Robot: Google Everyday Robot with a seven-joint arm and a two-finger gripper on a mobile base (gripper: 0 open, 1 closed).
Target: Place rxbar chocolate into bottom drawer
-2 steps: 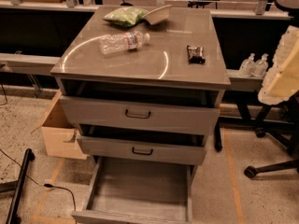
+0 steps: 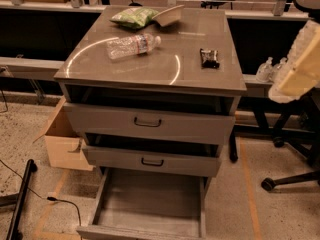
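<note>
The rxbar chocolate (image 2: 209, 57) is seen lying flat on the grey cabinet top (image 2: 200, 81), towards its right side and well apart from the other items. A clear plastic water bottle (image 2: 132, 46) is laid on its side near the middle of the top, and a green chip bag (image 2: 134, 17) is set at the far edge, just beside a pale tilted tray-like object (image 2: 169, 15).

The bottom drawer (image 2: 150, 199) is pulled well out towards the near side, so that its plain grey floor is exposed from above; nothing is seen inside it. The top drawer (image 2: 150, 123) and the middle drawer (image 2: 150, 160) are drawn out only slightly, so the opening below is left largely unobstructed for a drop from above.

The right gripper is only partly shown in this view; it is fully open and holds nothing. Only a bulky pale shape (image 2: 300, 59) is seen at the right edge, which is part of the gripper. Since the bar is resting on the top, it is judged not yet to have been grasped.

An open cardboard box (image 2: 62, 144) is stood on the floor to the left of the cabinet, and an office chair base (image 2: 295, 176) is seen to the right.
</note>
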